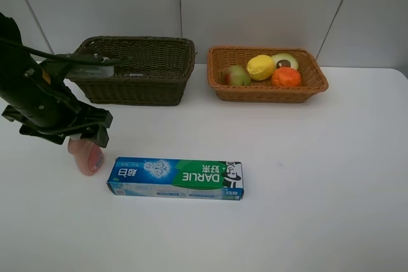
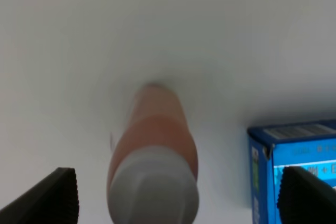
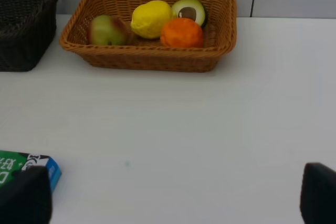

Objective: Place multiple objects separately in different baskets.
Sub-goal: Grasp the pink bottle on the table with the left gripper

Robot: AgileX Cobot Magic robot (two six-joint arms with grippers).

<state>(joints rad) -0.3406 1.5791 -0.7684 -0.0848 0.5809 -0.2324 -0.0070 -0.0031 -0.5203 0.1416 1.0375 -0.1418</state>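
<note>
A pink white-capped bottle (image 1: 87,156) (image 2: 153,150) stands on the white table, left of the blue-green DARLIE toothpaste box (image 1: 175,178) (image 2: 294,166). My left gripper (image 1: 88,138) (image 2: 178,198) hovers just above the bottle, open, its fingers (image 2: 52,198) on either side of the cap without touching it. The light tan basket (image 1: 315,84) (image 3: 147,59) holds an apple (image 1: 234,76) (image 3: 107,30), lemon (image 1: 261,67) (image 3: 150,19), halved avocado (image 1: 285,61) (image 3: 189,10) and orange (image 1: 286,77) (image 3: 181,32). My right gripper (image 3: 170,198) is open and empty, well in front of that basket.
The dark brown-green basket (image 1: 137,87) (image 3: 26,30) stands at the back left, behind my left arm. What it holds is mostly hidden. One end of the toothpaste box (image 3: 31,163) shows beside my right gripper's finger. A grey wall rises behind both baskets.
</note>
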